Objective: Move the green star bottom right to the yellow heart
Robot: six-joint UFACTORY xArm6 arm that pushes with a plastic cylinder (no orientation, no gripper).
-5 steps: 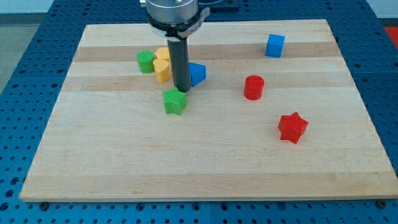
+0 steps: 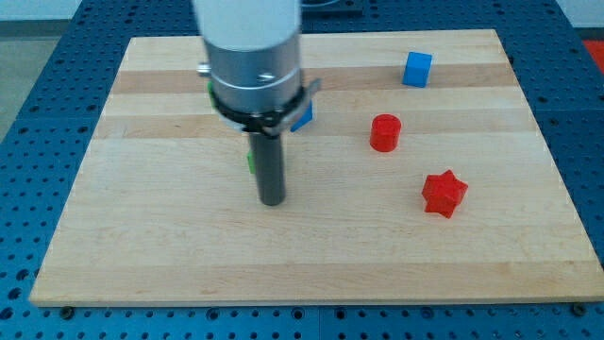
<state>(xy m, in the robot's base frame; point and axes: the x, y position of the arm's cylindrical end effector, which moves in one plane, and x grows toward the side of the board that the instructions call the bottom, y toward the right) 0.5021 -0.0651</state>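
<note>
My dark rod stands over the board's middle left, and my tip (image 2: 272,201) rests on the wood. The green star (image 2: 250,160) is almost wholly hidden behind the rod; only a thin green sliver shows at the rod's left edge, just above the tip. The yellow heart is hidden behind the arm's grey body. My tip is toward the view's bottom from where the star sliver shows.
A blue block (image 2: 303,116) peeks out right of the arm body. A red cylinder (image 2: 384,133) stands right of centre, a red star (image 2: 444,194) lower right, a blue cube (image 2: 417,69) at top right. The wooden board (image 2: 142,255) sits on a blue perforated table.
The arm has moved toward the view's bottom. It now covers the green star, the yellow blocks and the other green block, which showed before.
</note>
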